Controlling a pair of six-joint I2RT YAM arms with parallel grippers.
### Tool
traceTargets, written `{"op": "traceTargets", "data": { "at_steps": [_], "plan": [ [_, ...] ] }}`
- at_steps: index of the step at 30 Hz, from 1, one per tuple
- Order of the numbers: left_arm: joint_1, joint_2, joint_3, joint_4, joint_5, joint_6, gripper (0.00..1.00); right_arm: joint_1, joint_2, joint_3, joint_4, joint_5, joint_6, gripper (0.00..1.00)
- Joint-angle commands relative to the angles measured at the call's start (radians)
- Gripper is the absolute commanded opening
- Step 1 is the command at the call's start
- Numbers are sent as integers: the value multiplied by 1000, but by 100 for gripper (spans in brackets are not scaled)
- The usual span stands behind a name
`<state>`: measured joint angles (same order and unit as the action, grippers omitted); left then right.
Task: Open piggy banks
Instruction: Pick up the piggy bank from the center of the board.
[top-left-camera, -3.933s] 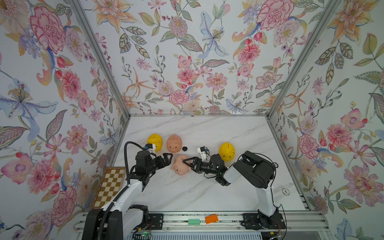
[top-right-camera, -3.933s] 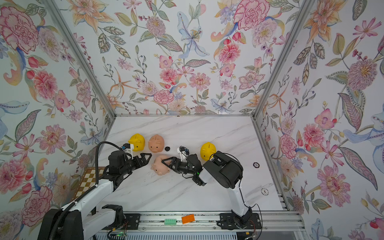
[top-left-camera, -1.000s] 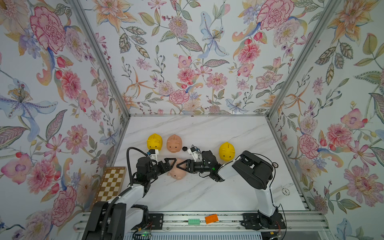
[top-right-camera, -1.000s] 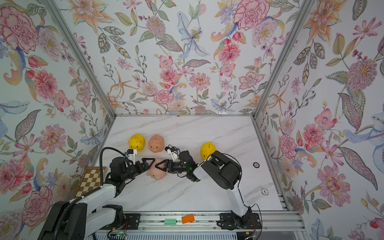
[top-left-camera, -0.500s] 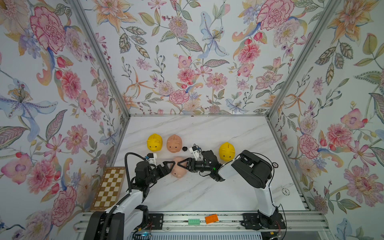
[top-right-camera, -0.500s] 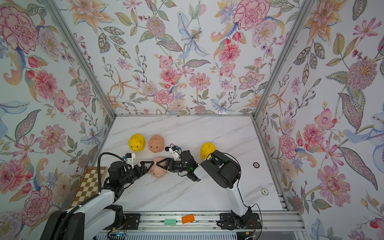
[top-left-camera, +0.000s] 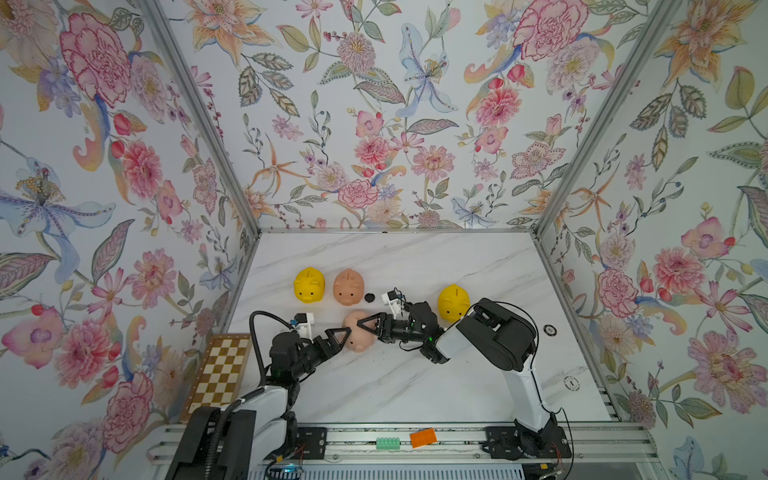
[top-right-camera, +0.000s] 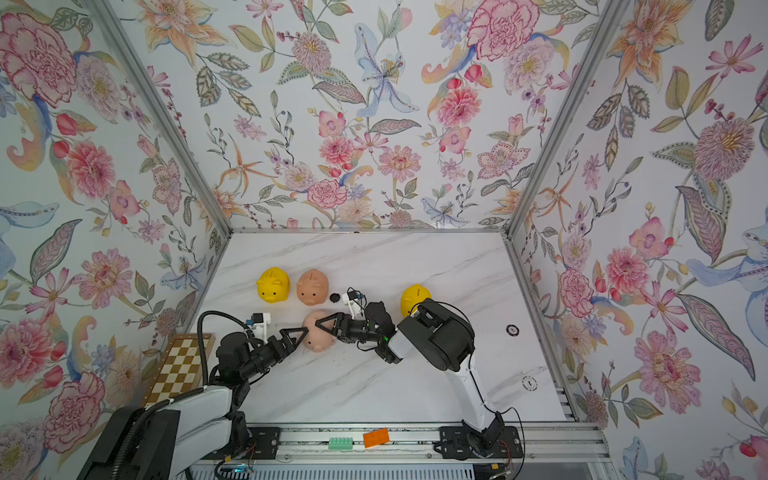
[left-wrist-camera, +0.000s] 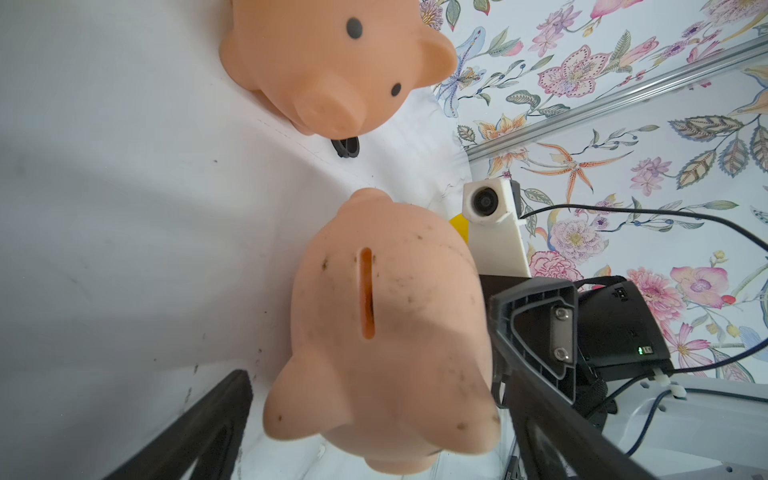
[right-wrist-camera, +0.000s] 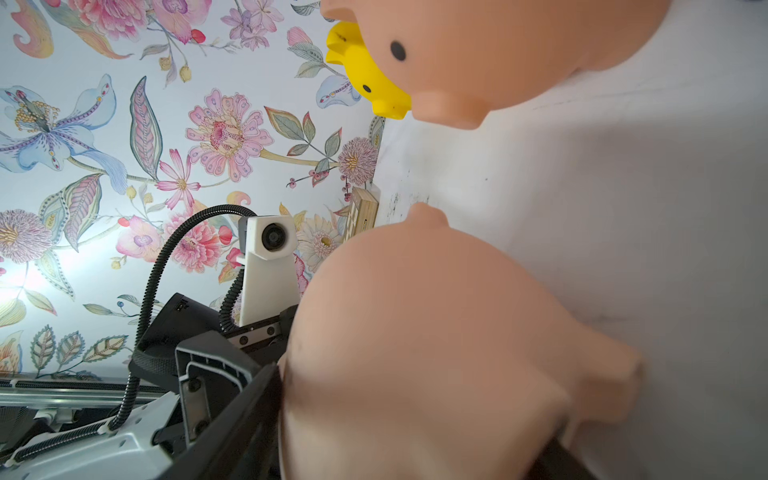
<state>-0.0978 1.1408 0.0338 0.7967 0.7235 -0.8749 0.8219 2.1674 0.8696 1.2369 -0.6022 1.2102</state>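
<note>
White marble bench (top-left-camera: 415, 257) enclosed by floral walls (top-left-camera: 374, 124); a chessboard (top-left-camera: 218, 374) lies along its left edge. Both arms reach low toward mid-bench. The right pincer (top-left-camera: 368, 330) grasps the near pink pig (top-left-camera: 359, 344), whose slot (left-wrist-camera: 366, 293) faces the left arm. The left pincer (top-left-camera: 341, 337) is spread wide beside it, released. Behind stand a yellow pig (top-left-camera: 308, 284), a far pink pig (top-left-camera: 348, 286), a black plug (top-left-camera: 369, 297) and, to the right, a second yellow pig (top-left-camera: 454, 302).
</note>
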Motion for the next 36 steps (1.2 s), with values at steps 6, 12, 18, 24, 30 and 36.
{"op": "traceTargets", "data": {
  "at_steps": [6, 12, 18, 24, 30, 36],
  "plan": [
    [8, 194, -12, 396, 47, -100, 99, -13, 58, -27, -93, 24, 17, 72],
    [8, 431, -28, 704, 76, -190, 98, -14, 65, -26, -87, 27, 20, 72],
    [7, 602, -34, 807, 85, -194, 94, -14, 71, -24, -81, 28, 25, 72],
    [5, 595, -25, 806, 77, -187, 89, -13, 72, -24, -70, 28, 29, 72],
    [6, 588, -19, 805, 70, -188, 79, -15, 44, -28, -52, 22, 25, 77],
    [6, 563, -19, 805, 63, -193, 65, -26, -2, -27, -59, 11, 1, 81]
  ]
}}
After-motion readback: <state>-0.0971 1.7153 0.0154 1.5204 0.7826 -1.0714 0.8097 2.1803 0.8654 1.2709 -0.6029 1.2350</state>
